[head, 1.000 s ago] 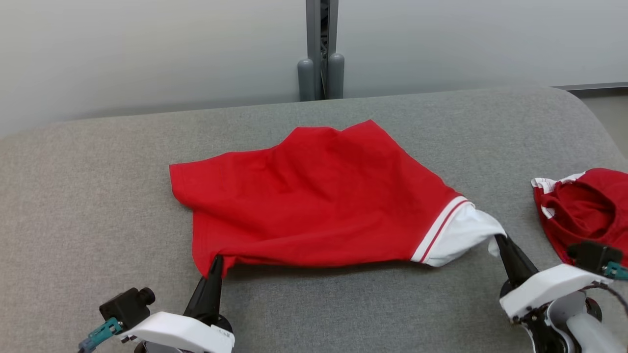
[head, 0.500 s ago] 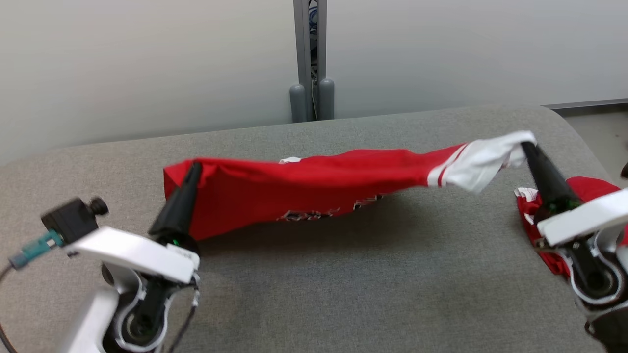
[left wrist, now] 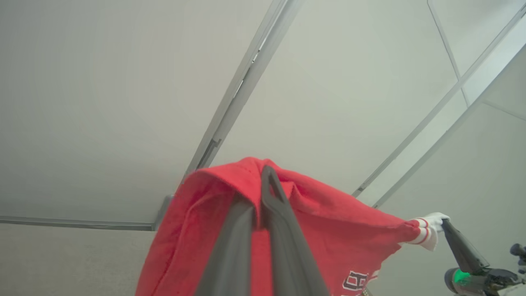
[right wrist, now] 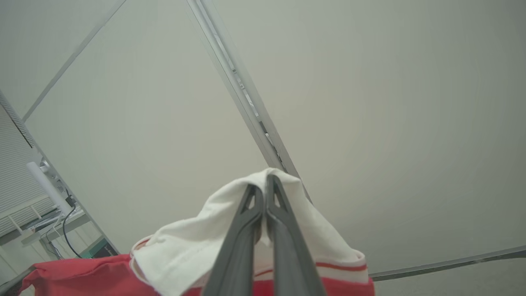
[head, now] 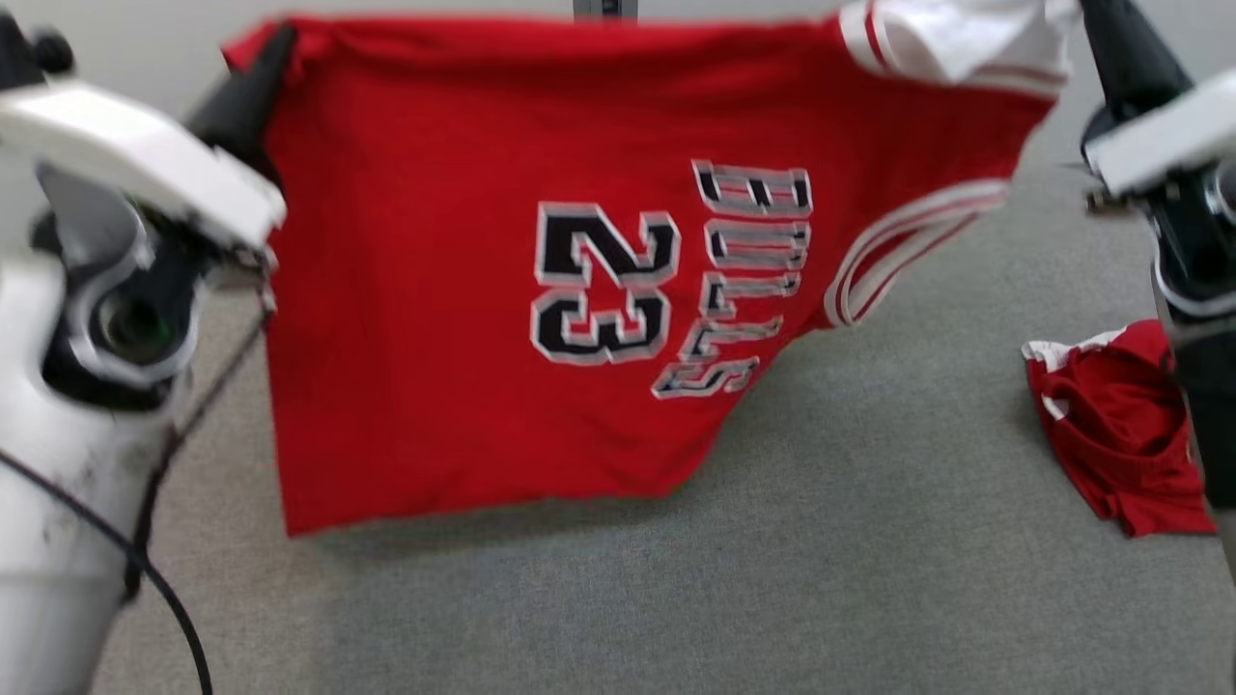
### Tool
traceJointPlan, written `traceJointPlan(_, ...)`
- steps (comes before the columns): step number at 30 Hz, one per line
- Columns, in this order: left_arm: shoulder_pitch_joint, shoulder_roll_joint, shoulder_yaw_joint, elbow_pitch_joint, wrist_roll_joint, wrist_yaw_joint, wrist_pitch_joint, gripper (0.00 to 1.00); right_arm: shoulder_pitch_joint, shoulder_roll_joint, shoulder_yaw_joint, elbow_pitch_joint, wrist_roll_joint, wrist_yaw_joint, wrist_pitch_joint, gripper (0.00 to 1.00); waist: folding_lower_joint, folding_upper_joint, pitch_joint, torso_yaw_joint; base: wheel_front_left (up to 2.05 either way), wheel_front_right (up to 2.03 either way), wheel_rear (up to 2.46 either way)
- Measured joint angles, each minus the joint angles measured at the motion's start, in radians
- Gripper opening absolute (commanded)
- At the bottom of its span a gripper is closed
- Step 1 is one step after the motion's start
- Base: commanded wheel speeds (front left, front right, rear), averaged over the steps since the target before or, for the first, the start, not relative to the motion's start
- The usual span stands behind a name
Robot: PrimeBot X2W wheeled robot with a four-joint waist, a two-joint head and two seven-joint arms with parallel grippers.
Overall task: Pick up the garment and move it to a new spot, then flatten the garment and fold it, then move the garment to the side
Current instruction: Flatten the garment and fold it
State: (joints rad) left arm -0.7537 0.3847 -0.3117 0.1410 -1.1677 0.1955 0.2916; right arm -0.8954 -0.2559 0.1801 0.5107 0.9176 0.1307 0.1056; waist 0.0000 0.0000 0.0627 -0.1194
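Wears angular white wrist shells (head: 145, 154) over round black joint housings (head: 130, 328), with a scuffed pale forearm (head: 48, 502) below on the left. Carries a thin black cable (head: 214, 381) along that forearm and a small black camera (head: 24, 53) by the shell. Ends in the left gripper (left wrist: 266, 174) and right gripper (right wrist: 263, 183), each with two long, tapering dark-grey fingers, a green light (left wrist: 460, 277) glowing at the right one's base.

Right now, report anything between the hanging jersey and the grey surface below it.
Nothing visible lies on the grey surface under the jersey. A crumpled red garment lies apart, to the right.
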Motion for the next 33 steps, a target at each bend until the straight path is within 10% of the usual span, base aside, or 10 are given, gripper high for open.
traceJointPlan(10,-0.5,-0.063,-0.007,0.407,0.141,-0.007,-0.146,0.0,-0.509,0.128,-0.065,0.378,-0.27,0.0,-0.139,0.0,0.0,0.0,0.183,-0.019,0.0,0.0,0.0)
traceJointPlan(17,-0.731,-0.113,0.023,0.581,0.212,-0.145,-0.458,0.0,-0.733,0.151,-0.127,0.495,-0.365,0.0,-0.344,0.0,0.0,0.0,0.304,-0.04,0.0,0.0,0.0)
traceJointPlan(33,-0.606,-0.087,-0.077,0.853,0.226,-0.319,-0.441,0.0,-0.384,0.136,0.214,0.311,-0.17,0.0,-0.332,0.0,0.0,0.0,0.452,-0.075,0.0,0.0,0.0)
